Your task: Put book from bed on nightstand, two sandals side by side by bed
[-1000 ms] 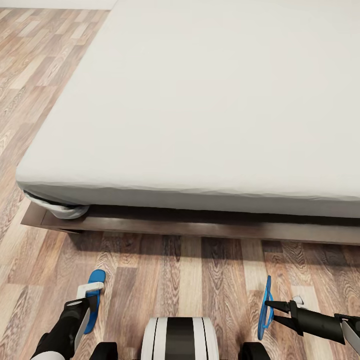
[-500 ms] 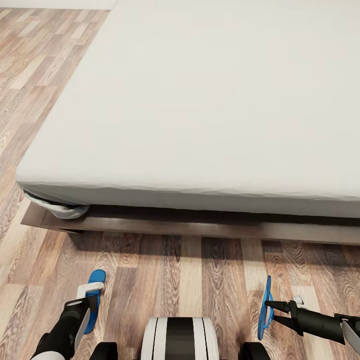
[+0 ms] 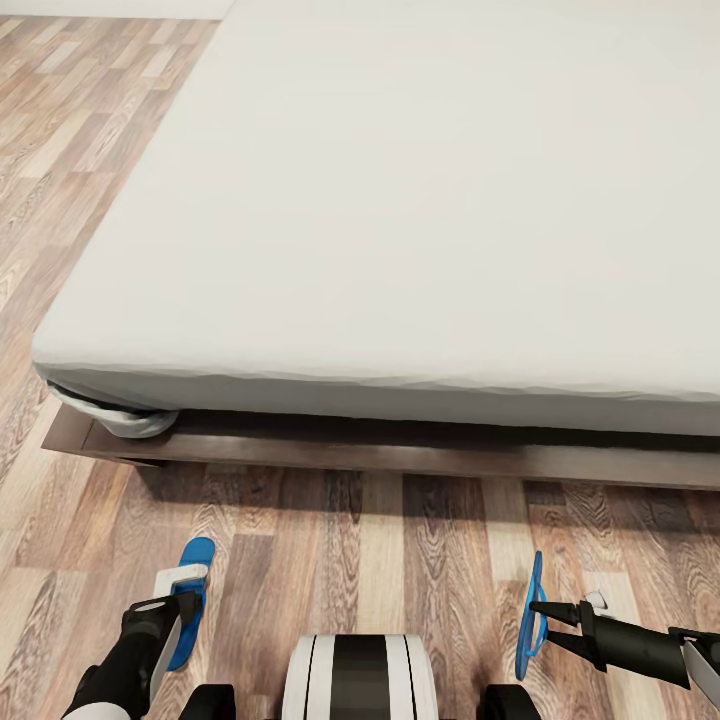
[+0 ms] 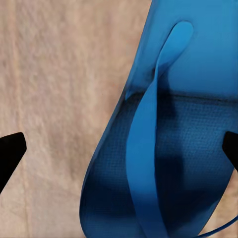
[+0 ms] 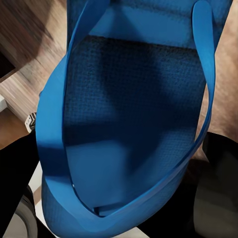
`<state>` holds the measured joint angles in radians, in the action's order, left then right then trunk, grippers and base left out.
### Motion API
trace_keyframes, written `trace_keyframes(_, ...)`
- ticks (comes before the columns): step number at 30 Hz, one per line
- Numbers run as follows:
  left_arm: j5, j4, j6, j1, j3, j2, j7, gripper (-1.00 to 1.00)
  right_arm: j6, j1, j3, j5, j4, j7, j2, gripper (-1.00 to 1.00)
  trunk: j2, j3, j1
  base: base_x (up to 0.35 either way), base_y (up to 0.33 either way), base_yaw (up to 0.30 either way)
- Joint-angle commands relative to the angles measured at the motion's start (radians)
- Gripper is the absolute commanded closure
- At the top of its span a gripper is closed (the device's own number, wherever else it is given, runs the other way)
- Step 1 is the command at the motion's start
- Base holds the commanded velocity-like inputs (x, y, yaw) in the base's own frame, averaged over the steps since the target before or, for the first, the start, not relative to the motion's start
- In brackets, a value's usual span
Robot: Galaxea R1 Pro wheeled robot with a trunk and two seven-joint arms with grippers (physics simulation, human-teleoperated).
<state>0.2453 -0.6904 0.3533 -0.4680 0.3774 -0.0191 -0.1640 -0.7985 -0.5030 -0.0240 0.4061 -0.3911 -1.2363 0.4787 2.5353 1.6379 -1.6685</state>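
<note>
A: Right gripper [image 3: 545, 607], head view: what is its state?

B: Its dark fingers are closed on the right sandal [image 3: 530, 615], which stands on edge, sole vertical, clear of the wood floor [image 3: 360, 540] or nearly so. In the right wrist view that sandal [image 5: 129, 124] lies close against the camera, straps uppermost, dark finger parts at either side.

A: And the left gripper [image 3: 175, 590]?

B: It is spread wide. In the left wrist view its two dark fingertips [image 4: 10, 151] stand well apart, and the left sandal [image 4: 163, 144] is held off the floor between them, nearer one tip. In the head view the left sandal [image 3: 192, 590] is held in the gripper, near the corner of the bed [image 3: 400, 220].

A: Progress?

B: Judged from this: both sandals are held, one in each gripper, and not yet placed. The two are well apart, so the side-by-side pairing remains to be done. The mattress as seen is bare; whether the book has reached a nightstand cannot be told.

A: Containers?

B: None appear.
</note>
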Motion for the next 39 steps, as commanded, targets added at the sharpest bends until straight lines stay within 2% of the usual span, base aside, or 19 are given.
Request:
trace_keyframes(1, -0.001, -0.001, 0.004, 0.000, 0.000, 0.001, 0.003, -1.00, -0.007, 0.000, -0.002, 0.000, 0.000, -0.002, 0.000, 1.00, 0.000, 0.000, 0.000, 0.000, 0.000, 0.000)
trace_keyframes(30, 0.000, 0.000, 0.004, 0.000, -0.005, 0.002, 0.003, -1.00, -0.007, 0.000, -0.002, 0.000, 0.000, -0.002, 0.000, 1.00, 0.000, 0.000, 0.000, 0.003, 0.000, 0.000)
trace_keyframes(39, 0.002, 0.001, 0.004, 0.000, -0.005, 0.002, 0.001, -1.00, -0.007, 0.000, -0.002, 0.000, 0.000, -0.002, 0.000, 1.00, -0.002, -0.034, 0.004, 0.000, 0.000, 0.000)
